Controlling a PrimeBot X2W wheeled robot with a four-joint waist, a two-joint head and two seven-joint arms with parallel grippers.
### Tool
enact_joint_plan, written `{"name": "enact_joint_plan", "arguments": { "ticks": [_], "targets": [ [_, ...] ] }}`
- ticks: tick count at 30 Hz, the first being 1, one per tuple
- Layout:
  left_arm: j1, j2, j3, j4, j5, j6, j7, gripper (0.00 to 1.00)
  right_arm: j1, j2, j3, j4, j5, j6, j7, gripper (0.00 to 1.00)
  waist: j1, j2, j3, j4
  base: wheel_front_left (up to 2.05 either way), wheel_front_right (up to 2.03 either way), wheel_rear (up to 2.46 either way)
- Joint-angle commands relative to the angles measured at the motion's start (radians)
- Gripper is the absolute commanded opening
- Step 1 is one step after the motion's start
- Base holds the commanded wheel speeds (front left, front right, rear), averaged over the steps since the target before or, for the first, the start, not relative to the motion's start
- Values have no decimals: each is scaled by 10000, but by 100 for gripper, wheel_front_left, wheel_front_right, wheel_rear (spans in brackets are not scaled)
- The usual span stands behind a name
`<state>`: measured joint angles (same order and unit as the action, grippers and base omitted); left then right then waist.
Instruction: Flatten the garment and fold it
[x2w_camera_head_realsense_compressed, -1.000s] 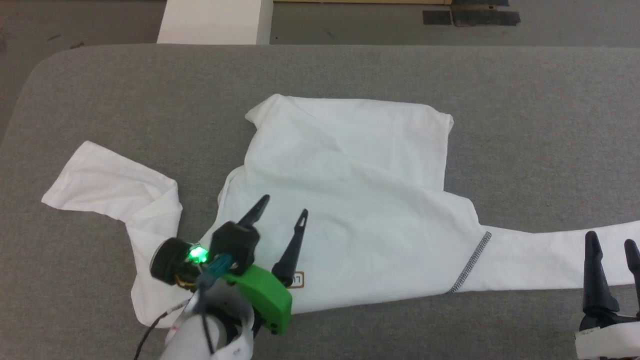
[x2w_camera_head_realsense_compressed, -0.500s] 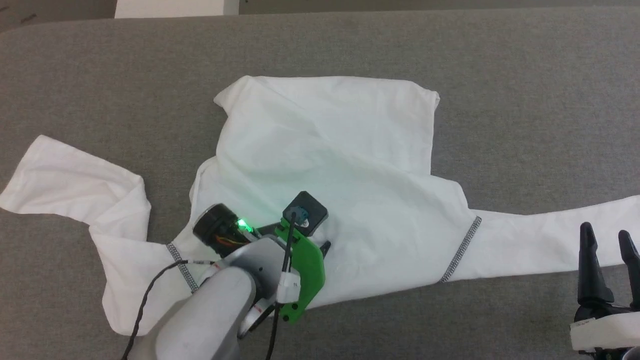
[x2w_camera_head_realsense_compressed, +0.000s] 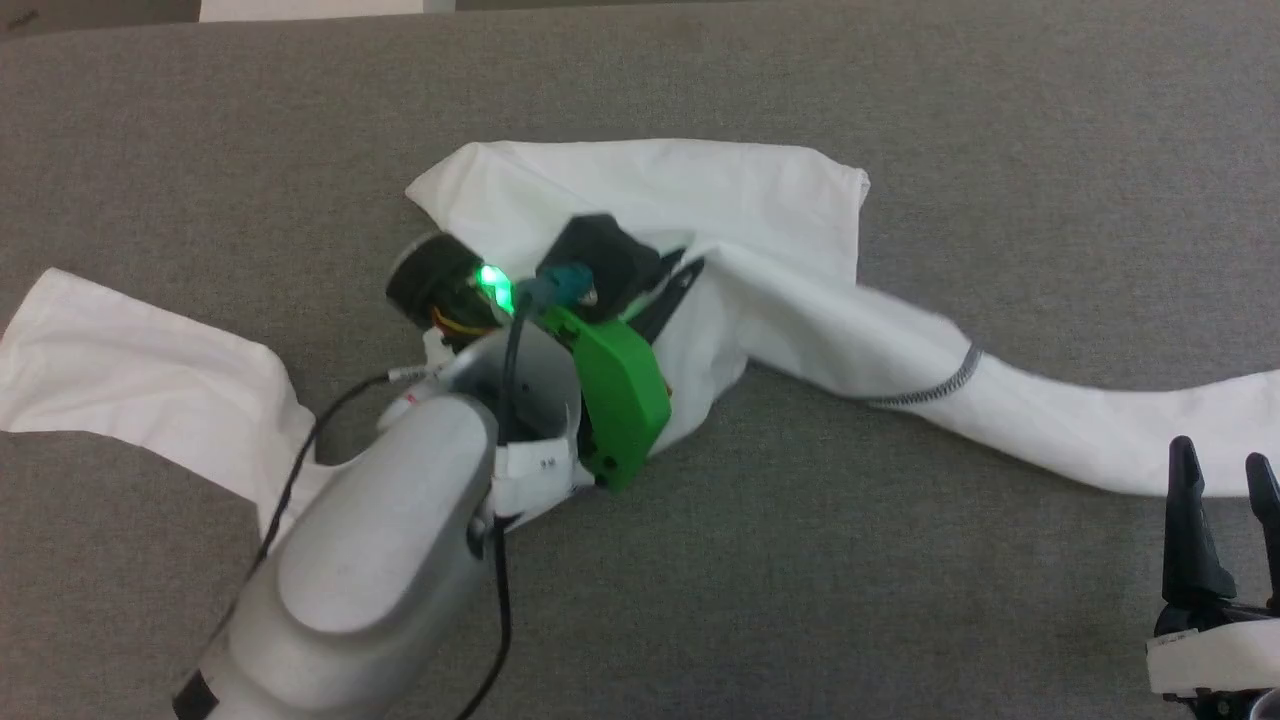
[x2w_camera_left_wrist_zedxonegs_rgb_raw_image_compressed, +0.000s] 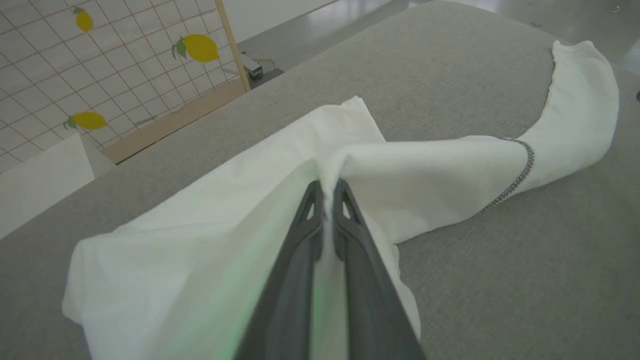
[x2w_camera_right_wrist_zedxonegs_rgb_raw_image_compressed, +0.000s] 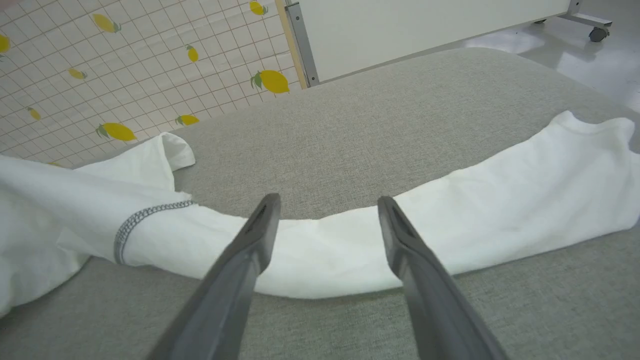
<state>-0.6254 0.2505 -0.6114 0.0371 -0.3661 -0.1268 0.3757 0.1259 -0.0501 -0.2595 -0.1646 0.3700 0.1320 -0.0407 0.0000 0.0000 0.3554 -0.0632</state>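
- The left gripper (x2w_camera_left_wrist_zedxonegs_rgb_raw_image_compressed: 327, 192) was clamped on a bunched fold of the garment (x2w_camera_head_realsense_compressed: 640, 190).
- The garment lay crumpled across the grey table (x2w_camera_head_realsense_compressed: 900, 560), one sleeve (x2w_camera_head_realsense_compressed: 1080, 430) trailing right.
- The right gripper (x2w_camera_right_wrist_zedxonegs_rgb_raw_image_compressed: 326, 202) stood with jaws apart, seemingly just above that sleeve.

Silver-grey forearm (x2w_camera_head_realsense_compressed: 370, 570), green wrist bracket (x2w_camera_head_realsense_compressed: 620, 385), black cable (x2w_camera_head_realsense_compressed: 503, 600), slim dark jaws.
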Motion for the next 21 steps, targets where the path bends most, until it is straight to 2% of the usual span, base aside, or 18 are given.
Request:
{"name": "enact_joint_plan", "arguments": {
  "ticks": [1,6,10,11,12,13,14,21],
  "targets": [
    [-491,132,169,-111,-131,-13,51,0,-157,-1,24,-33,71,-13,-6,100,0,0,98,-47,0,0,0],
    [-1657,960,233,449,-520,-32,295,0,-362,-1,188,46,132,-13,15,100,0,0,476,-345,0,0,0],
    [-2300,1452,133,1379,-485,-35,-375,0,-572,-1,333,257,228,-13,-101,100,0,0,846,-627,0,0,0],
    [-2395,1522,129,1663,-362,-35,-613,16,-617,-1,375,309,245,-13,-132,100,0,0,907,-675,0,0,0],
    [-2487,1569,112,1991,-195,-25,-894,45,-676,-1,431,387,270,-13,-174,100,0,0,983,-729,0,0,0],
    [-2522,1521,162,2232,-167,27,-1152,91,-723,-1,464,452,285,-13,-210,100,0,0,1017,-754,0,0,0],
    [-2540,1430,234,2496,-157,135,-1440,100,-773,-1,493,529,294,-13,-253,100,0,0,1041,-771,0,0,0],
    [-2377,1081,573,2931,-329,482,-2794,100,-848,-1,368,851,226,-13,-362,100,0,0,798,-471,0,0,0]
  ]
}}
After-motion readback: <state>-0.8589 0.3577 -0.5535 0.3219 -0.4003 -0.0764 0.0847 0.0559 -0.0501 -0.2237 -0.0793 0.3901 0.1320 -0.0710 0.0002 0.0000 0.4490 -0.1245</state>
